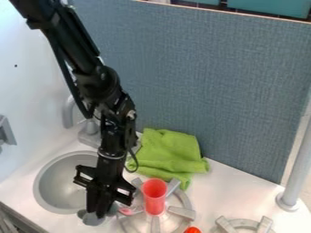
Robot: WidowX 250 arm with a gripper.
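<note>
Claw low between sink and burner, over a small grey piece.
Behind the table (228,184) stands a panel (213,82), blocking the far side. The sink (39,184) lies on one side of the claw (100,212), the burner (181,212) on the other. A green cloth (167,152) is bunched near the panel; a red cup (154,196) stands upright on the burner, perhaps crowding the claw. The grey piece (92,220) is at the claw's tip; whether gripped, or how wide the claw is, I cannot tell.

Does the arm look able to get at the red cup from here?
Probably yes: the red cup stands upright on the burner, close to the gripper, and nothing covers its top.
</note>
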